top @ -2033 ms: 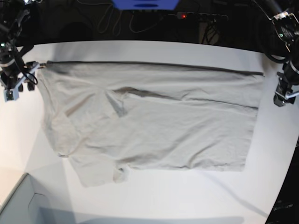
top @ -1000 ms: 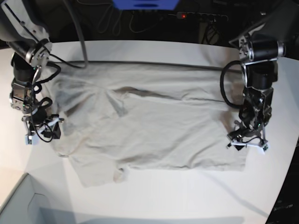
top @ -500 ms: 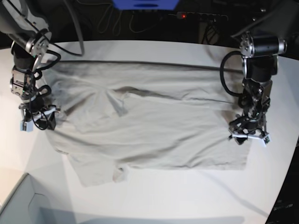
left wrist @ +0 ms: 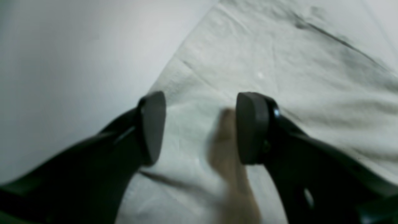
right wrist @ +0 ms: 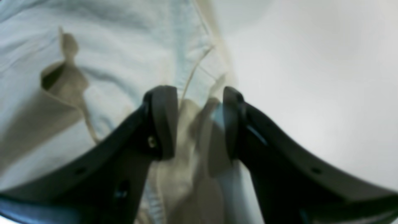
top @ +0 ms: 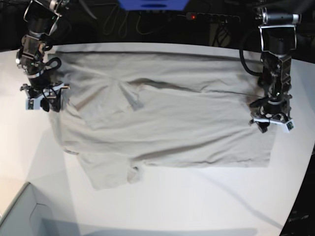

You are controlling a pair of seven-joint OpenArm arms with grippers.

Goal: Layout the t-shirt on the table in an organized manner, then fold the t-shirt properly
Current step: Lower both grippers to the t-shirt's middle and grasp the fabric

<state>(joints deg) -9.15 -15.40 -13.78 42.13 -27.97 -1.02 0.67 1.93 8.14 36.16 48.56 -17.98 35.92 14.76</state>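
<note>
T-shirt (top: 162, 118) flat on table (top: 197, 206); pale box corner (top: 19, 216) near front-left.

Plain beige-grey t-shirt (top: 167, 123), white table (top: 197, 201)

A pale box corner (top: 22, 216) sits at seven o'clock, while a blue object (top: 152, 5), a red-lit power strip (top: 211, 17) and loose cables (top: 123, 22) lie at twelve.

A robotics lab: white table (top: 162, 206), tangled cables (top: 123, 22), power strip (top: 211, 17) behind.
</note>
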